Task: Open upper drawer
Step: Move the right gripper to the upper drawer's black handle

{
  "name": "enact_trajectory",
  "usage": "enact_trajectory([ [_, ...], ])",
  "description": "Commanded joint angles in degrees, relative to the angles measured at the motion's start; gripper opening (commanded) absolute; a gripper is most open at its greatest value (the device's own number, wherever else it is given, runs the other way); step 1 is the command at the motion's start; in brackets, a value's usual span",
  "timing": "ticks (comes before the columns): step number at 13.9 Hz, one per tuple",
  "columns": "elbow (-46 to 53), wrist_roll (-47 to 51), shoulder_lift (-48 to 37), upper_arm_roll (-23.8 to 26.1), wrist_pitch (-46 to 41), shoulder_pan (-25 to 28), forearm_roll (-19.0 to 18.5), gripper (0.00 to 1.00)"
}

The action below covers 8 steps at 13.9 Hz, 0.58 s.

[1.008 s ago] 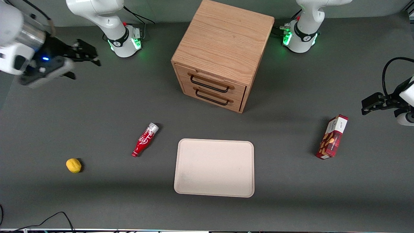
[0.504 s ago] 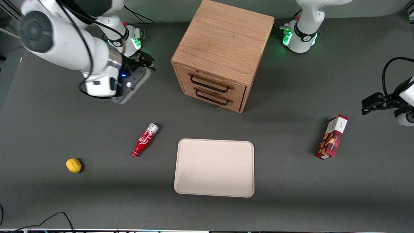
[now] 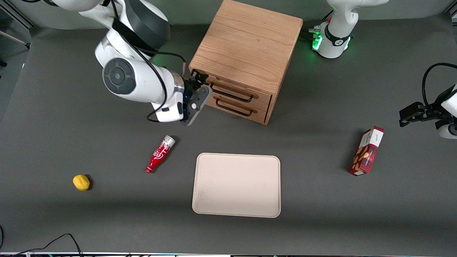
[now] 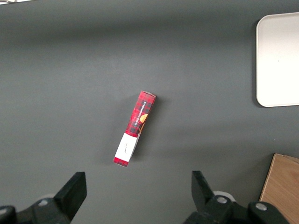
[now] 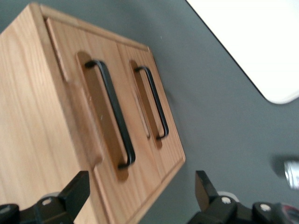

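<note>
The wooden cabinet (image 3: 246,46) stands at the middle of the table with two closed drawers. The upper drawer (image 3: 234,88) has a black wire handle (image 3: 230,95); the matching lower drawer (image 3: 235,105) sits under it. My right gripper (image 3: 199,78) is open and empty. It hovers in front of the upper drawer, at the front's end toward the working arm, close to the handle's end and not touching it. In the right wrist view the upper drawer's handle (image 5: 114,119) lies between the spread fingers (image 5: 77,189) of the gripper (image 5: 140,193), some way ahead of them.
A cream tray (image 3: 236,185) lies nearer the front camera than the cabinet. A red bottle (image 3: 159,154) and a yellow lemon (image 3: 81,182) lie toward the working arm's end. A red snack box (image 3: 367,151) lies toward the parked arm's end, also in the left wrist view (image 4: 134,128).
My right arm has swung in from the working arm's end of the table to the cabinet. The gripper now sits just in front of the upper drawer. The drawers have not moved.
</note>
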Motion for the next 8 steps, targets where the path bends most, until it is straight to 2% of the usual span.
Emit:
enact_trajectory([
  [1,1.30,0.17,2.92,1.18,3.06,1.91,-0.22,1.00],
  [8,-3.79,2.20,5.12,3.02,9.83,3.76,-4.87,1.00],
])
